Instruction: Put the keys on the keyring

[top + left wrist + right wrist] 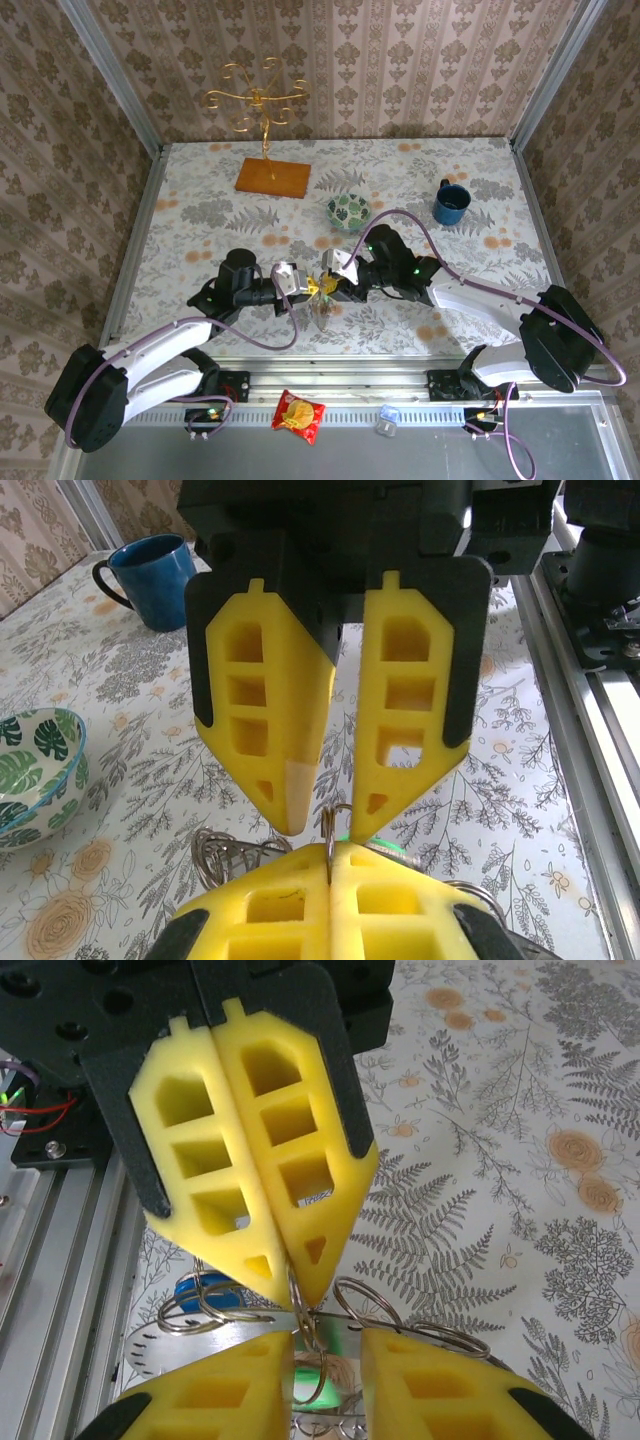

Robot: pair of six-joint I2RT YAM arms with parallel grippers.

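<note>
Over the middle of the flowered table (200, 215) the two grippers meet tip to tip. The left gripper (296, 1282) is clenched tight, its yellow fingers pinching the thin metal of the keyring (215, 1328), which sits just beneath their tips. The right gripper (326, 1360) has its jaws parted, with a clear gap between them. In front of the green key (308, 1380), a metal ring sits in that gap, but whether either finger touches it cannot be told. The blue key (192, 1290) rests against the keyring's flat band among small wire loops (365, 1305), just to one side of the left gripper's fingertips.
</note>
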